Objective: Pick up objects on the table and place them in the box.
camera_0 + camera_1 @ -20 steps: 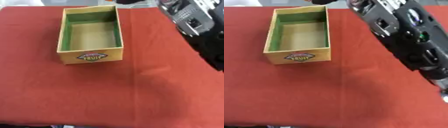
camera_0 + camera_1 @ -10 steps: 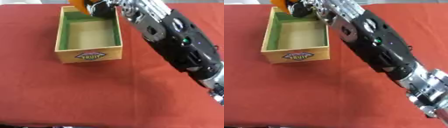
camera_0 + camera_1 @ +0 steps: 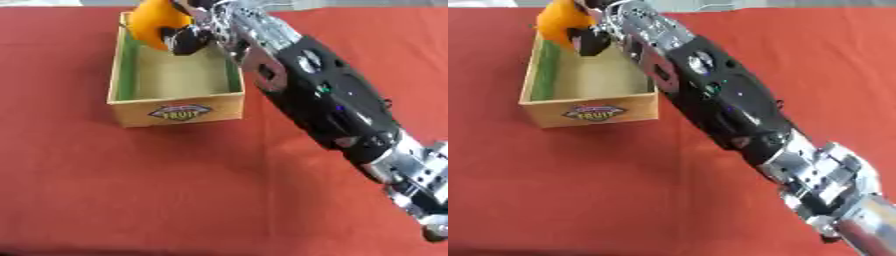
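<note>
My right arm stretches from the lower right across the red table to the far end of a yellow wooden box (image 3: 179,111) with a green lining and a "FRUIT" label on its front. My right hand (image 3: 194,31) is shut on a round orange fruit (image 3: 156,22), held above the box's far end. The thumb (image 3: 588,41) curls over the fruit's near side. The box's floor looks bare. My left hand shows in neither view.
The red cloth (image 3: 131,190) covers the whole table. The box stands at the far left; my black and silver forearm (image 3: 332,107) lies diagonally over the right half.
My right arm has swung in from the right edge towards the box's far end, carrying the orange fruit; the fruit now hangs a little further over the box.
</note>
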Controlling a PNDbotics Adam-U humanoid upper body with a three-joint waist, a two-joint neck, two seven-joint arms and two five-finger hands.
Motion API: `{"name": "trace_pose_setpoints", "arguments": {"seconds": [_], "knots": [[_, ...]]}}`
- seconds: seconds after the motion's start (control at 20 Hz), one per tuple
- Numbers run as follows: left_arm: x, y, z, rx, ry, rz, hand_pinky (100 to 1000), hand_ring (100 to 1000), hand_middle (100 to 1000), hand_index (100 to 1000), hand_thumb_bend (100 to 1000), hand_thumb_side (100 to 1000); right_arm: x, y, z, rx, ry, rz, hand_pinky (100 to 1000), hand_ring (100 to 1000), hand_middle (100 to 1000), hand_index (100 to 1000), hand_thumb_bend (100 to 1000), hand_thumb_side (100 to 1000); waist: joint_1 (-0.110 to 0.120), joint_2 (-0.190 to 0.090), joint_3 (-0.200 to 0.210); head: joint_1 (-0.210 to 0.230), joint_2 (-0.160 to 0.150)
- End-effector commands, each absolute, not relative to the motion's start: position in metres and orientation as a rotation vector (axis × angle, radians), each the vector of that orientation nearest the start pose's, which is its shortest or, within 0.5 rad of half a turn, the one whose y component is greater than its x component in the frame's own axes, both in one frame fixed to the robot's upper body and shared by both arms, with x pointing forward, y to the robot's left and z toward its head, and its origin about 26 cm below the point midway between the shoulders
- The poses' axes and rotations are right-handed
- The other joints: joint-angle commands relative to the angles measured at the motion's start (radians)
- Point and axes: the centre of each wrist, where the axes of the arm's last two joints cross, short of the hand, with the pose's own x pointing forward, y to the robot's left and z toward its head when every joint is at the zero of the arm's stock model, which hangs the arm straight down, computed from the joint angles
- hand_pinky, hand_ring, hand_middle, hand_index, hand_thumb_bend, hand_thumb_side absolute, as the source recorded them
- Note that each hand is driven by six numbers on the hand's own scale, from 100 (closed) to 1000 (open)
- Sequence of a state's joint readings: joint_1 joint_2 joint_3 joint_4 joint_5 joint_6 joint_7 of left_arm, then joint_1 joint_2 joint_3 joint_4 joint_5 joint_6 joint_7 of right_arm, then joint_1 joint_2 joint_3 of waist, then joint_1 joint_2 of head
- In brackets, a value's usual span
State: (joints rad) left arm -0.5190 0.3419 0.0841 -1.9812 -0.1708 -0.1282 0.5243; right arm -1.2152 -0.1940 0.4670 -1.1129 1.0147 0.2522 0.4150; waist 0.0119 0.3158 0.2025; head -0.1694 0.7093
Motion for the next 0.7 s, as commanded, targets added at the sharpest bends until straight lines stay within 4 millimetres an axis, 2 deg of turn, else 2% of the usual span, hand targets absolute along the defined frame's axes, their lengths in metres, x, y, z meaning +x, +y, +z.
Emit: {"name": "trace_pose_setpoints", "arguments": {"seconds": [0.05,0.1,0.2,0.25,0.45,0.65,0.7], "knots": [[0.310,0.260,0.277,-0.707,3.401,-0.284,573,604,661,801,130,904,0.448,-0.053,0.293,-1.119,-1.546,1.586,752,813,689,777,100,222,0.004,-0.017,0.002,-0.003,-0.013],[0.310,0.260,0.277,-0.707,3.402,-0.285,573,604,661,801,129,904,0.452,-0.053,0.290,-1.120,-1.528,1.596,759,824,712,808,100,212,0.005,-0.017,0.002,-0.003,-0.013],[0.310,0.260,0.277,-0.705,3.402,-0.286,573,604,661,802,125,902,0.458,-0.053,0.282,-1.109,-1.484,1.630,778,853,763,892,100,123,0.006,-0.017,0.002,-0.004,-0.015],[0.310,0.260,0.277,-0.704,3.403,-0.287,573,604,661,803,125,902,0.461,-0.052,0.278,-1.096,-1.464,1.646,788,865,784,936,100,122,0.007,-0.018,0.002,-0.004,-0.016],[0.310,0.260,0.276,-0.702,3.406,-0.286,574,604,661,804,127,903,0.473,-0.055,0.268,-1.066,-1.430,1.685,803,883,812,991,100,226,0.009,-0.019,0.003,-0.005,-0.017],[0.310,0.260,0.276,-0.700,3.408,-0.287,574,604,661,805,126,902,0.481,-0.059,0.261,-1.062,-1.396,1.716,814,900,840,1000,100,368,0.011,-0.019,0.002,-0.005,-0.018],[0.310,0.260,0.276,-0.700,3.409,-0.288,573,604,661,805,125,902,0.482,-0.060,0.260,-1.066,-1.388,1.717,820,909,856,1000,100,488,0.011,-0.020,0.002,-0.005,-0.018]]}}
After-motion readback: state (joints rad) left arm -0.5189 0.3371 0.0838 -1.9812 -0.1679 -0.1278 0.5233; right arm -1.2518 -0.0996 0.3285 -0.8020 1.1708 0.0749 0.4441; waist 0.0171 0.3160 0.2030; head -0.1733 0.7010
